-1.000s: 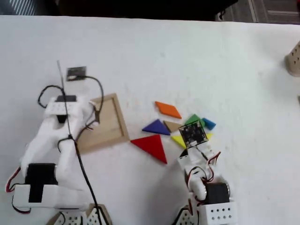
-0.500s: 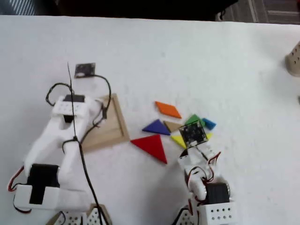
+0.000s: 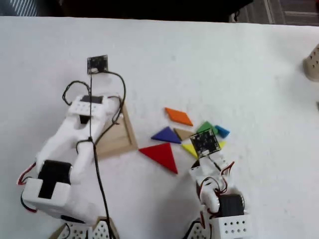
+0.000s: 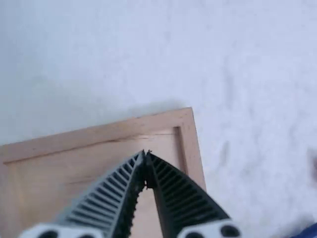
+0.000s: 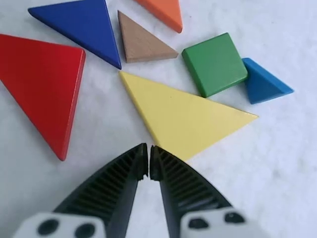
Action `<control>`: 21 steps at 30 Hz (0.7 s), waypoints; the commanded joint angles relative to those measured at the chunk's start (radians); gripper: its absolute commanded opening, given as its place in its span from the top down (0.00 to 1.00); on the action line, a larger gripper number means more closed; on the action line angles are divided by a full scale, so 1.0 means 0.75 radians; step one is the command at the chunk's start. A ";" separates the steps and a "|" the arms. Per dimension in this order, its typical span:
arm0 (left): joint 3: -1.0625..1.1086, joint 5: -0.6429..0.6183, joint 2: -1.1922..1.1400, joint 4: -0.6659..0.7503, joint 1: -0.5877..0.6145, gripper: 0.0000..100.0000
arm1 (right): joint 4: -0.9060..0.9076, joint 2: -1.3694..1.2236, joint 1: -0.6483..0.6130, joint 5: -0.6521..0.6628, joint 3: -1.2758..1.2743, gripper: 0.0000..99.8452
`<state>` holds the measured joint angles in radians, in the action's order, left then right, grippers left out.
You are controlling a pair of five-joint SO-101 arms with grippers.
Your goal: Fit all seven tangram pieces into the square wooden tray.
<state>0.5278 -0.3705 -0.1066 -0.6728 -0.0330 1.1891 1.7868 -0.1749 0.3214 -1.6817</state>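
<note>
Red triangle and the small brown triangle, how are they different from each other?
The red triangle is bright red; the brown triangle is plain wood-brown. The red triangle is far larger than the brown triangle. The red triangle lies closest to the tray, while the brown triangle sits between the dark blue triangle and the green square. Both lie flat on the table, outside the tray.

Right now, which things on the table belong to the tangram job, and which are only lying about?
For the job: wooden tray; red triangle; dark blue triangle; brown triangle; orange parallelogram; green square; light blue triangle; yellow triangle.
Lying about: perforated beige object.
</note>
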 commanded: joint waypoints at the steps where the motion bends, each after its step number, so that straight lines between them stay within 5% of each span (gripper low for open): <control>1: -0.096 -0.016 -0.034 0.045 -0.058 0.98 | 0.009 0.015 0.015 0.014 -0.012 0.98; 9: -0.293 -0.016 -0.251 -0.039 -0.124 0.98 | 0.009 0.015 0.007 0.014 -0.012 0.98; 21: -0.362 -0.014 -0.283 -0.051 -0.445 0.98 | 0.007 0.015 0.005 0.014 -0.012 0.98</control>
<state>0.3023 -0.3721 -0.3322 -0.7112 -0.3076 1.1891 1.7868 -0.1749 0.3214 -1.6817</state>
